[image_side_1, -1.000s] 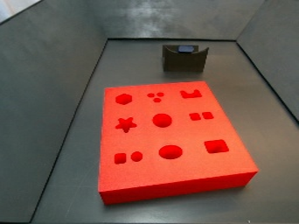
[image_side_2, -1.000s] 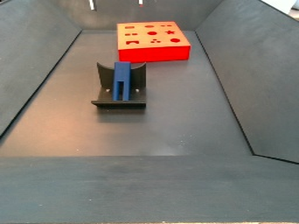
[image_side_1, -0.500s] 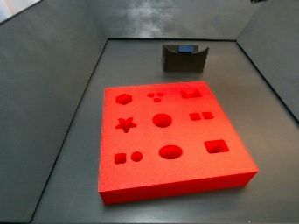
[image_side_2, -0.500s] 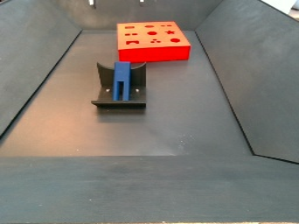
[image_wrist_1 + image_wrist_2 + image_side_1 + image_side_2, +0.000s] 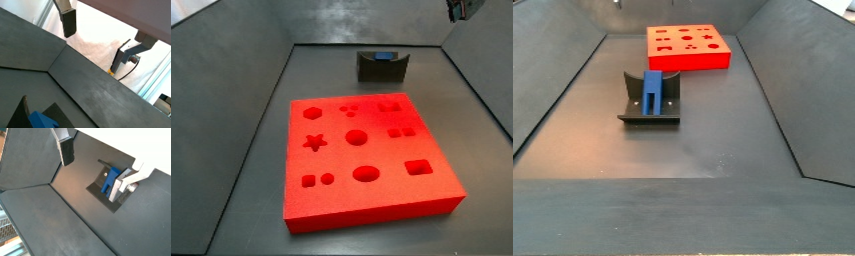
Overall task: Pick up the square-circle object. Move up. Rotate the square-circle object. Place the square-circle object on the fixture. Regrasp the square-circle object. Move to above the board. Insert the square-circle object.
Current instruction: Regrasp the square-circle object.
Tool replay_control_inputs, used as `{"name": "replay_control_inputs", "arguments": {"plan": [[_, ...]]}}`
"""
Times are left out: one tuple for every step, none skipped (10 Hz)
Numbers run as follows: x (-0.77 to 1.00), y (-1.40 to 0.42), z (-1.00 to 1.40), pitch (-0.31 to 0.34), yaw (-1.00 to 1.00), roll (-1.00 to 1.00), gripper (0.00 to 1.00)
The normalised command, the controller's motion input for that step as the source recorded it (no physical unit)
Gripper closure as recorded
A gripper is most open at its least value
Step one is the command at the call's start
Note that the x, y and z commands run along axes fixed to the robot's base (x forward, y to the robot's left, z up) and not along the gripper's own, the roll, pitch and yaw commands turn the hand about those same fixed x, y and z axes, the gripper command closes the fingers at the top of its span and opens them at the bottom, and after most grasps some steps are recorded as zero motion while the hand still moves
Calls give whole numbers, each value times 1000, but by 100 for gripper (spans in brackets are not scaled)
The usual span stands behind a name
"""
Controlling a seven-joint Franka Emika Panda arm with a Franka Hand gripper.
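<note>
Square-circle object: parked upright in the fixture for regrasping; gripper high above it, spread, empty.

Pincer cropped at a side view's edge; square-circle object cut off in a wrist view.
</note>
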Motion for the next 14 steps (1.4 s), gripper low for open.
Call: {"name": "replay_control_inputs", "arguments": {"plan": [[28,76,-1000,125,192,216,0],[34,75,-1000,102,199,201,0],[43,70,-1000,74,200,189,0],[58,61,-1000,21,191,149,0],[68,60,-1000,-28,173,116,0],[79,56,-1000,-67,152,100,0],[84,53,-1000,-87,133,90,0],[94,47,-1000,-122,80,83,0],[104,43,-1000,-131,49,83,0],[110,36,-997,-120,16,84,0],[104,27,-889,-113,-2,81,0],[89,15,-675,-91,-32,83,0],[78,8,-469,-63,-46,80,0],[72,10,-321,-44,-53,75,0]]}}
